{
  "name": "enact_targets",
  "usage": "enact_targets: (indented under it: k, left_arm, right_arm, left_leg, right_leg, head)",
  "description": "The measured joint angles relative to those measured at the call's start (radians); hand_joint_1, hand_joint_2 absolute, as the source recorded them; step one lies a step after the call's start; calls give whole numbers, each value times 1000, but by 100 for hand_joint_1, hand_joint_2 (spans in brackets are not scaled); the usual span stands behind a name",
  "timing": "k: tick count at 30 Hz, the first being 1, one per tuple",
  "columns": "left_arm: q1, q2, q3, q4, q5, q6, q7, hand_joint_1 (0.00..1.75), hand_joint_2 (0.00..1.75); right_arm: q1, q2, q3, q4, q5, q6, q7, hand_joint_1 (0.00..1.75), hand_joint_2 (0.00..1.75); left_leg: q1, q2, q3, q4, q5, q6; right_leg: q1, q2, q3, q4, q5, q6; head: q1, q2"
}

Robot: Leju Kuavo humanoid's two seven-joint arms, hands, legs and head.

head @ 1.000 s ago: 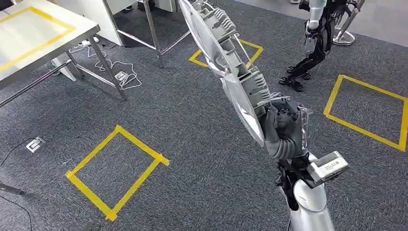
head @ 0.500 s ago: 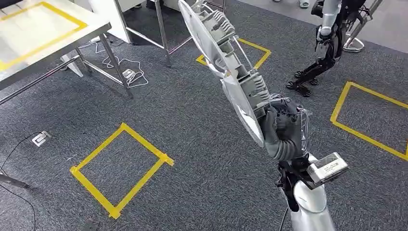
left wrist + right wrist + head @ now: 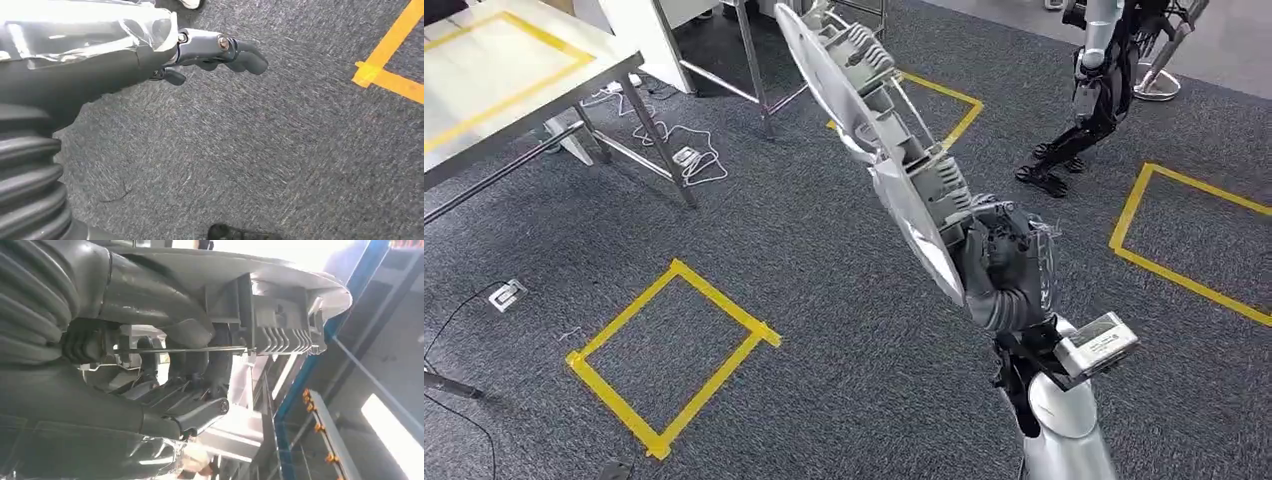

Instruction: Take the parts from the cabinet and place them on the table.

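My right hand (image 3: 1004,265) grips the lower end of a long grey-and-white moulded part (image 3: 874,130) and holds it up, slanting away to the upper left over the carpet. In the right wrist view the fingers (image 3: 195,365) wrap the ribbed back of the part (image 3: 280,320), with the thumb on its pale face. My left hand (image 3: 215,50) hangs above the grey carpet, its fingers loosely extended and holding nothing. The table (image 3: 494,60), pale-topped with a yellow tape outline, stands at the far left.
Another robot (image 3: 1099,80) stands at the back right. Yellow tape squares (image 3: 721,300) mark the carpet. Metal table legs (image 3: 659,140), white cables (image 3: 686,155) and a floor socket (image 3: 506,295) lie on the left. A second steel frame (image 3: 754,60) stands behind the part.
The whole picture has shifted a little, so the camera has moved. My right hand keeps its grip on the part, which now leans slightly further left in view.
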Motion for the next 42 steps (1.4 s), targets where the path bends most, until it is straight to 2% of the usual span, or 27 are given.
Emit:
enact_targets:
  k: [1,4,5,6,7,9,10,11,13,15,17,19,21,22,24,26,27,29,30,31,35,36,37,39,40,41,42]
  left_arm:
    - [0,0,3,-3,2,-1,0,0,175]
    - [18,-3,16,-21,-4,-19,2,0,175]
    - [26,-5,20,-30,-7,-22,4,0,175]
    - [31,-13,21,-35,-9,-25,4,0,175]
    - [31,-15,23,-41,-9,-26,4,0,175]
    - [32,-19,28,-47,-10,-31,4,0,175]
    - [34,-23,30,-51,-13,-34,7,0,175]
    - [37,-24,32,-54,-17,-37,10,0,175]
    - [41,-28,37,-62,-21,-40,13,0,175]
    - [47,-36,42,-78,-29,-47,18,0,175]
    - [52,-43,49,-104,-33,-61,22,0,175]
    - [54,-52,61,-124,-31,-74,19,0,175]
    - [51,-55,66,-127,-28,-79,11,0,175]
    - [47,-63,66,-127,-28,-78,4,0,175]
    - [39,-69,68,-122,-26,-63,3,0,175]
    - [36,-73,70,-104,-25,-44,0,0,175]
    - [35,-73,70,-94,-25,-35,-2,0,175]
    - [29,-73,71,-79,-25,-21,-8,0,175]
    - [24,-72,71,-72,-25,-15,-11,0,175]
    - [16,-71,70,-65,-25,-10,-14,0,175]
    - [3,-63,63,-43,-22,0,-19,0,175]
    - [4,-61,62,-41,-22,0,-20,0,175]
    - [2,-62,61,-36,-22,1,-20,0,175]
    - [-5,-58,59,-30,-19,1,-20,0,175]
    - [-5,-57,56,-26,-19,1,-20,0,175]
    - [-5,-56,53,-22,-19,1,-20,0,175]
    - [-4,-55,50,-17,-18,2,-20,0,175]
  right_arm:
    - [-4,0,4,4,-5,4,0,175,175]
    - [-13,-2,20,15,-20,8,-2,175,175]
    - [-14,-2,24,18,-22,8,-2,175,175]
    - [-14,-5,26,22,-24,9,-2,175,175]
    - [-19,-7,29,25,-27,9,-2,175,175]
    - [-21,-11,33,31,-30,9,-3,175,175]
    - [-21,-13,35,35,-31,9,-3,175,175]
    - [-20,-15,38,39,-31,9,-3,175,175]
    - [-21,-19,45,47,-33,13,0,175,175]
    - [-21,-20,50,53,-35,20,3,175,175]
    - [-17,-20,57,58,-39,32,1,175,175]
    - [-16,-20,65,63,-40,45,-1,175,175]
    - [-17,-19,66,64,-44,52,-2,175,175]
    - [-17,-19,67,64,-44,57,-3,175,175]
    - [-20,-18,66,64,-44,62,-4,175,175]
    - [-21,-20,66,64,-40,62,-3,175,175]
    - [-22,-21,66,64,-36,62,-3,175,175]
    - [-24,-23,65,64,-29,55,-2,175,175]
    - [-25,-23,64,63,-28,50,-2,175,175]
    - [-25,-24,63,61,-28,44,-2,175,175]
    - [-28,-32,59,59,-29,28,-4,175,175]
    - [-27,-34,58,57,-29,27,-4,175,175]
    - [-27,-37,56,56,-29,27,-5,175,175]
    - [-27,-44,50,55,-30,20,-10,175,175]
    - [-25,-48,48,56,-30,16,-13,175,175]
    - [-21,-51,47,56,-31,14,-15,175,175]
    - [-17,-55,47,55,-31,12,-18,175,175]
  left_leg:
    - [-2,4,6,-10,-16,3]
    - [-11,3,5,-14,-15,14]
    - [-8,3,23,-37,-3,22]
    - [-2,3,34,-55,6,25]
    - [-1,3,36,-59,10,33]
    - [-2,0,36,-59,10,33]
    - [-3,-2,36,-59,9,33]
    - [-3,-3,37,-59,8,32]
    - [-1,-7,37,-55,5,27]
    - [-1,-11,34,-36,-8,13]
    - [-8,-12,25,-20,-20,1]
    - [-4,-12,26,-23,-18,-4]
    - [-2,-12,19,-13,-27,-11]
    - [0,-6,1,34,-60,-20]
    - [8,-1,-75,193,-135,-30]
    - [11,1,-134,304,-158,-34]
    - [12,2,-129,284,-135,-34]
    - [12,9,-59,129,-46,-29]
    - [9,35,-12,34,-4,-23]
    - [-1,75,9,-9,-18,-21]
    - [-12,35,2,-18,-14,8]
    - [2,28,24,-34,-1,18]
    - [0,18,26,-39,2,23]
    - [-2,-3,22,-38,7,30]
    - [-3,-15,21,-38,7,31]
    - [-4,-27,21,-38,7,31]
    - [-4,-40,22,-38,7,31]
  right_leg:
    - [4,0,-2,0,-1,4]
    - [0,-1,1,-8,-1,19]
    - [8,-2,4,-13,-1,26]
    - [6,-3,-8,13,-14,22]
    - [5,-2,-35,71,-44,15]
    - [1,-2,-115,232,-105,11]
    - [0,-2,-152,301,-124,15]
    - [-1,-2,-161,312,-121,24]
    - [-7,-3,-107,194,-68,49]
    - [-12,-4,-4,-2,-4,61]
    - [-7,-2,-2,0,-3,34]
    - [-1,-1,-3,0,-2,23]
    - [-15,-2,0,-4,1,19]
    - [-14,-5,4,-4,-1,10]
    - [-11,-7,5,-4,-2,8]
    - [-9,-8,5,-4,-4,7]
    - [-9,-8,6,-4,-4,7]
    - [-9,-12,11,-4,-5,7]
    - [-8,-15,13,-4,-7,10]
    - [-3,-19,15,-4,-7,11]
    - [0,-45,20,-14,-9,33]
    - [-3,-43,11,0,-16,37]
    - [-3,-28,1,28,-33,33]
    - [-3,-12,-75,188,-103,18]
    - [-3,-10,-117,272,-131,16]
    - [-3,-8,-146,325,-139,19]
    - [-3,-7,-148,320,-131,27]
  head:
    - [2,0]
    - [0,0]
    - [-1,0]
    - [3,0]
    - [3,0]
    - [3,0]
    - [3,0]
    - [3,0]
    - [4,0]
    - [4,0]
    - [1,0]
    - [2,0]
    - [2,0]
    - [-6,0]
    - [-6,0]
    - [-6,0]
    - [-6,0]
    - [-6,0]
    - [-6,0]
    - [-6,0]
    - [-6,0]
    - [-6,0]
    - [-1,0]
    - [0,0]
    - [0,0]
    - [0,0]
    - [0,0]
